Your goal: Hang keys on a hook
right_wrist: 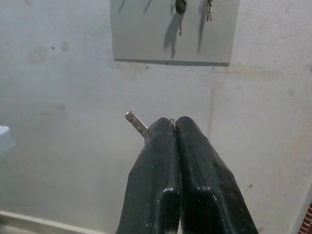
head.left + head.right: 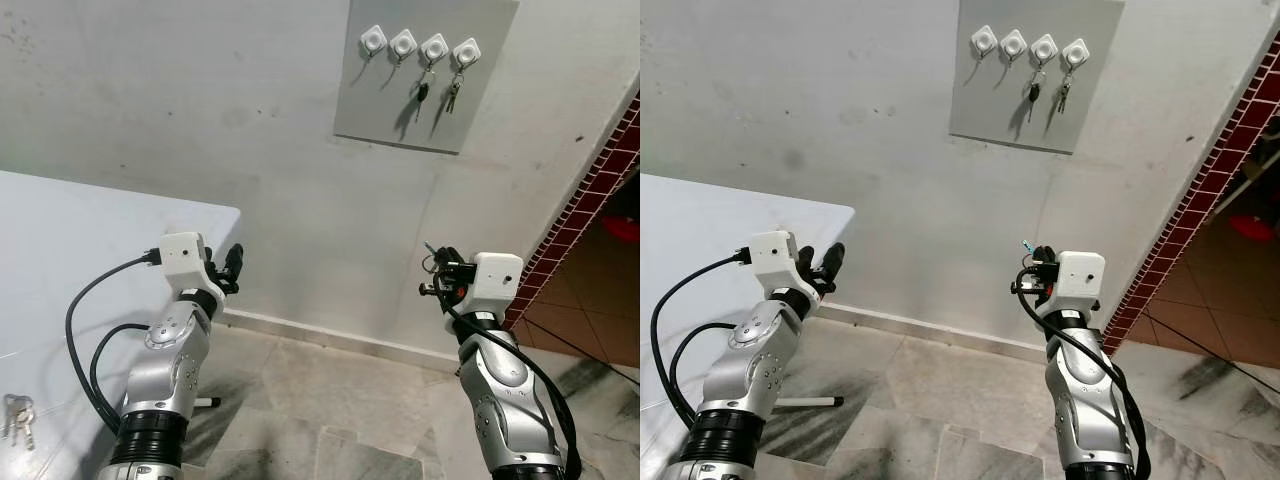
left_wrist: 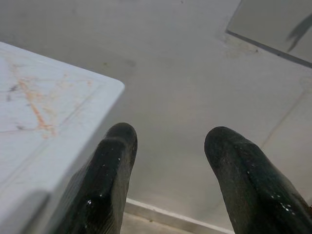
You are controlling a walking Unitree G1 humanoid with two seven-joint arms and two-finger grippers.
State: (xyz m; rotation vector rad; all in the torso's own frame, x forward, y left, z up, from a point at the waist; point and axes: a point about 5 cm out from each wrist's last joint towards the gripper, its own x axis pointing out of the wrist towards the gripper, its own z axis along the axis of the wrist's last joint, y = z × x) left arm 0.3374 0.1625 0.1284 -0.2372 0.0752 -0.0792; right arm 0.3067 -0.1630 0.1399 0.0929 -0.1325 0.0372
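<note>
Keys (image 1: pixel 132 120) sit pinched in my right gripper (image 1: pixel 173 127), its two black fingers pressed together with a single silver blade poking out beside the tips, so I judge the bunch is held firmly enough to carry to the wall. The grey hook board (image 2: pixel 425 110) hangs at about twelve o'clock, well above that gripper, and I read the raised arm as lined up for a lift toward it. Of its four white hooks, the two empty hooks (image 2: pixel 388 42) are my likely targets, since the two hung key sets (image 2: pixel 438 92) fill the others. My left gripper (image 3: pixel 170 161) idles with fingers spread beside the white table (image 2: pixel 90 250) corner at nine o'clock, while a spare key bunch (image 2: pixel 17 415) lies far from that corner, at the near left edge of my view.
</note>
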